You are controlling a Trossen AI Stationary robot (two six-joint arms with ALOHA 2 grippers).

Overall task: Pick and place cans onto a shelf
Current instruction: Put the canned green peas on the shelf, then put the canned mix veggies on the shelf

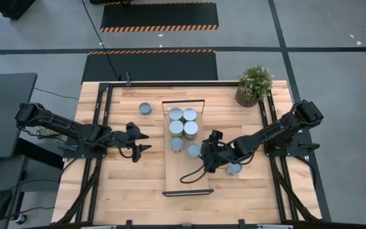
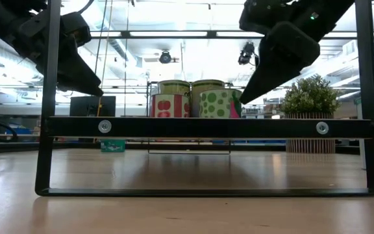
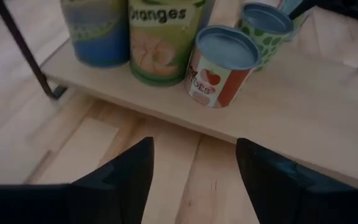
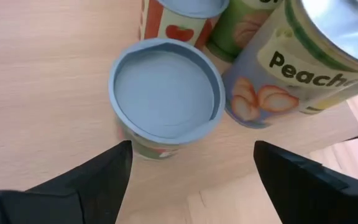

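The light-wood shelf [image 1: 186, 175] stands mid-table with black end bars. Several cans stand upright on its far half [image 1: 183, 121]. The nearest one, with a blue-grey lid [image 4: 165, 93], stands next to a peach-label can [image 4: 303, 62]. My right gripper [image 4: 191, 147] is open, its fingers on either side of the blue-lidded can and just short of it, not touching. One can [image 1: 145, 109] stands on the tabletop left of the shelf. Another [image 1: 234, 168] stands right of it, partly under my right arm. My left gripper [image 1: 145, 142] is open and empty left of the shelf.
A potted green plant [image 1: 254, 84] stands at the table's far right corner. Black frame rails [image 1: 100, 127] run along the table's left and right sides. In the left wrist view, a tomato-label can [image 3: 219, 65] and an orange-label can [image 3: 163, 37] stand near the shelf's edge.
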